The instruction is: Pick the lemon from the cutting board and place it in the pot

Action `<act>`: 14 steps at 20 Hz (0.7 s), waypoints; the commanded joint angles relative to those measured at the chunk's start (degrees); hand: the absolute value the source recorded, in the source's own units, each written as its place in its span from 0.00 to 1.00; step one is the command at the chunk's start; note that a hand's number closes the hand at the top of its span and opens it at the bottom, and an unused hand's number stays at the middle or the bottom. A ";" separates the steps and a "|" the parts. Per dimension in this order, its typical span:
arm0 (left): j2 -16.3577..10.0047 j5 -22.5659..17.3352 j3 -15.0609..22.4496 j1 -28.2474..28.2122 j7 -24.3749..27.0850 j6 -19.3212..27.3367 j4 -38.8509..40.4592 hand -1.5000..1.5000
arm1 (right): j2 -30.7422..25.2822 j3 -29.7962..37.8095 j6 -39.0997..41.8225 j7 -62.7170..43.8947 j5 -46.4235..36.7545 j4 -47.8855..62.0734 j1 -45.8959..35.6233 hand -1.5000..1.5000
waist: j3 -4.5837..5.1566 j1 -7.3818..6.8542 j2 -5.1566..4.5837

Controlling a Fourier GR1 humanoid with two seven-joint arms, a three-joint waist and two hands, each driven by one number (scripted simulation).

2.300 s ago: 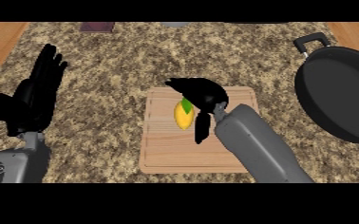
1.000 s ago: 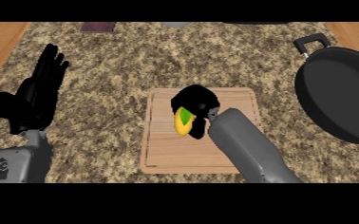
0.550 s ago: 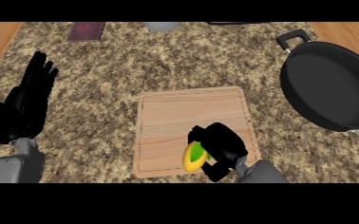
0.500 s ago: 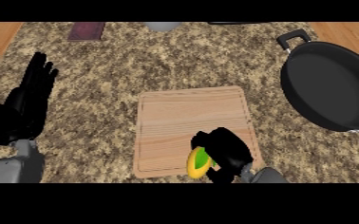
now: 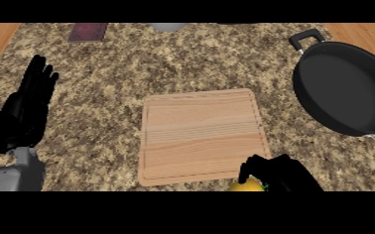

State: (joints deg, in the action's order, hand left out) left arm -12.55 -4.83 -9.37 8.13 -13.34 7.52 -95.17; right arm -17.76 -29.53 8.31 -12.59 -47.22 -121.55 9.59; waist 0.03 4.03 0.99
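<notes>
Down at the view's lower edge: black right hand (image 5: 285,176), fingers curled over and pinching a small yellow lemon (image 5: 246,186), with only the fruit's top showing beneath them. 0.5 s back, gripped the same lemon over the near right part of the pale rectangular wooden cutting board (image 5: 198,129). Now drawn back past that board's near right corner, almost out of view. Leaves the board bare.

Reads as pickup done: off the board and carried, though cannot tell how high. No progress yet toward the wide black round pot (image 5: 344,89), well apart at the right, farther up the view than the hand, its loop handle on the far side.

Next, by judgement: swing right and forward over the speckled brown stone counter (image 5: 110,69), clear the pot's near rim, then open above the dark inside. Worth watching: with so much cut off by the lower edge, cannot confirm how well seated the round fruit is within the fingers, so a slip during the swing is possible.

At the left edge, black left hand (image 5: 28,114) resting, fingers straight, upright and slightly spread, holding nothing; same pose throughout the last 2.3 s.
</notes>
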 commanded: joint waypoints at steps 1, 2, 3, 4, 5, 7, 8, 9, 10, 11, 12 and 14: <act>-0.33 -1.13 -0.41 -1.95 0.63 -1.46 -1.09 0.50 | -0.36 7.55 -3.91 -3.18 2.40 -14.97 5.03 1.00 | 0.00 -1.05 -0.18; -2.34 -0.79 -1.27 0.17 -0.95 -1.55 -1.11 0.50 | -2.18 9.11 -5.64 -1.78 1.82 -17.73 8.53 1.00 | -0.08 -0.45 -0.15; -0.41 -0.74 -0.08 0.80 0.31 -1.21 0.35 0.50 | -1.34 12.92 -6.05 -2.50 2.54 -17.95 5.86 1.00 | -0.05 -1.41 -0.61; -2.22 -2.02 -1.14 2.44 -3.41 -1.63 -1.93 0.50 | -1.12 15.29 -5.28 -3.64 5.62 -21.22 7.26 1.00 | -0.09 -1.75 -0.53; 0.64 0.03 1.99 0.18 -1.70 -0.73 -2.64 0.50 | -0.75 15.24 -5.13 -4.57 5.42 -22.42 8.66 1.00 | -0.06 -2.47 -0.65; -0.46 0.77 1.17 2.45 -2.69 0.03 -1.58 0.50 | 0.35 18.65 -6.62 -4.35 7.74 -22.78 9.23 1.00 | -0.07 -2.41 -0.72; 0.23 -0.37 0.95 1.64 -0.91 -0.97 -0.49 0.50 | -1.71 21.02 -4.36 -5.70 7.37 -25.47 9.22 1.00 | -0.01 -2.54 -0.75; 1.79 0.64 2.18 2.08 0.48 -0.11 0.70 0.50 | -2.65 26.52 -5.30 -2.44 11.48 -22.13 8.46 1.00 | -0.06 -2.45 -0.86; 1.20 1.32 2.30 1.20 1.03 -0.40 -0.35 0.50 | -2.41 30.15 -5.47 -2.42 13.14 -20.11 6.53 1.00 | -0.06 -2.84 -0.87; 1.79 2.10 2.50 3.39 -1.35 1.48 0.66 0.50 | -1.77 30.73 -4.38 -2.90 14.83 -20.68 7.04 1.00 | -0.07 -2.70 -0.87; 2.46 2.08 3.00 0.22 2.48 0.22 0.41 0.50 | -3.03 35.47 -2.44 -2.84 18.42 -17.14 2.85 1.00 | -0.05 -3.34 -0.97; -0.22 0.04 0.63 5.38 -1.29 -0.69 1.50 0.50 | -3.48 40.45 -1.72 -1.12 22.58 -12.95 0.27 1.00 | -0.09 -3.15 -0.97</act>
State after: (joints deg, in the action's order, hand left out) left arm -11.77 -4.10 -7.88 10.88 -13.28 7.21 -94.25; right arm -19.80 0.42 3.60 -13.74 -38.85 -132.44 11.71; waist -0.02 1.29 0.12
